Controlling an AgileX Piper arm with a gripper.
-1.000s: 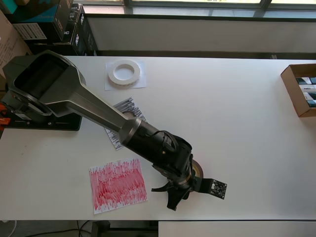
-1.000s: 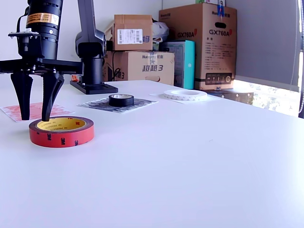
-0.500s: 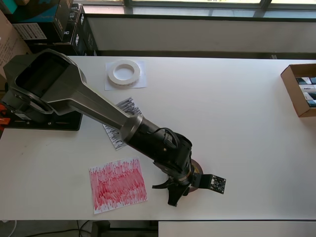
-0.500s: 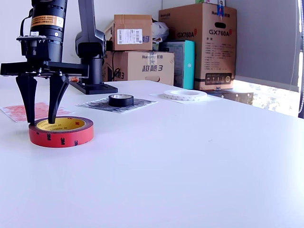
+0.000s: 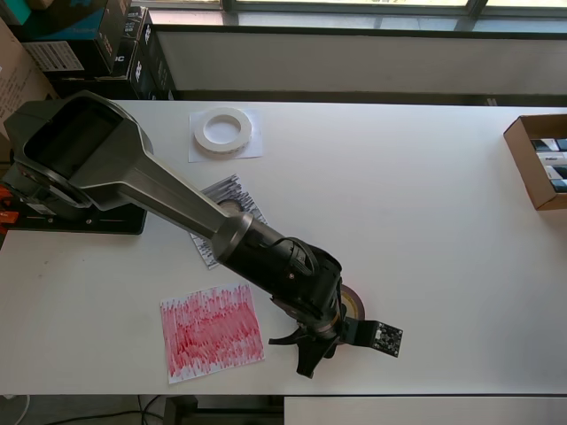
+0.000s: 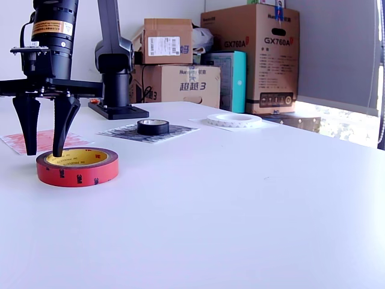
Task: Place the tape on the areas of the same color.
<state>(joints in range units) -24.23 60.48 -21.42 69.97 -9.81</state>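
My gripper (image 6: 43, 153) stands open and points down over the dark red roll (image 6: 77, 167). One fingertip sits at the roll's yellow inner rim and the other just outside it, on the exterior view's left. From overhead, the arm covers most of that roll (image 5: 356, 304), and the gripper (image 5: 298, 354) shows near the table's front edge. Beside it lies the red scribbled sheet (image 5: 211, 332), bare. The small black roll (image 6: 153, 126) rests on the black scribbled sheet (image 6: 123, 133). The white ring (image 5: 222, 129) lies on the white sheet (image 5: 251, 147).
The arm's base (image 5: 75, 208) stands at the overhead view's left. An open cardboard box (image 5: 539, 159) sits at the table's right edge. Stacked cartons (image 6: 252, 57) line the far side in the exterior view. The table's front edge (image 5: 354, 395) runs close below the gripper.
The gripper has shifted slightly toward the exterior view's left. It stays open. The red roll has not moved.
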